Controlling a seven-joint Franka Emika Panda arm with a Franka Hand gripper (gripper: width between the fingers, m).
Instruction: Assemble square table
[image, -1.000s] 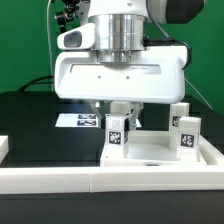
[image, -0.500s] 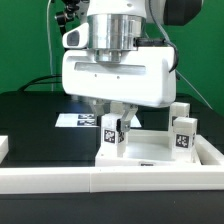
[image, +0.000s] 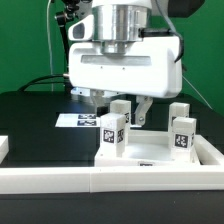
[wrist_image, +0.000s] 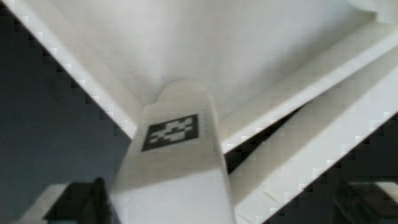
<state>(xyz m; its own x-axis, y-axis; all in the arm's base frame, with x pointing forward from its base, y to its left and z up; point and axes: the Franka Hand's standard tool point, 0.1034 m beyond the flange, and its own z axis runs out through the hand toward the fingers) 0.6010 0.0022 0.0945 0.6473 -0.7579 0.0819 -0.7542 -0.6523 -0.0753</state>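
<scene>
Since 1 second ago the gripper (image: 128, 108) has risen slightly and turned and its fingers have spread wide, letting go of the near-left leg (image: 113, 132); jaws now released, holding nothing. That leg stands upright on the square tabletop (image: 160, 153), long axis vertical, tag facing the camera, so this leg looks placed. 2 more legs (image: 183, 130) stand at the exterior view's right. Wrist view shows the leg (wrist_image: 175, 150) between the parted fingers.
</scene>
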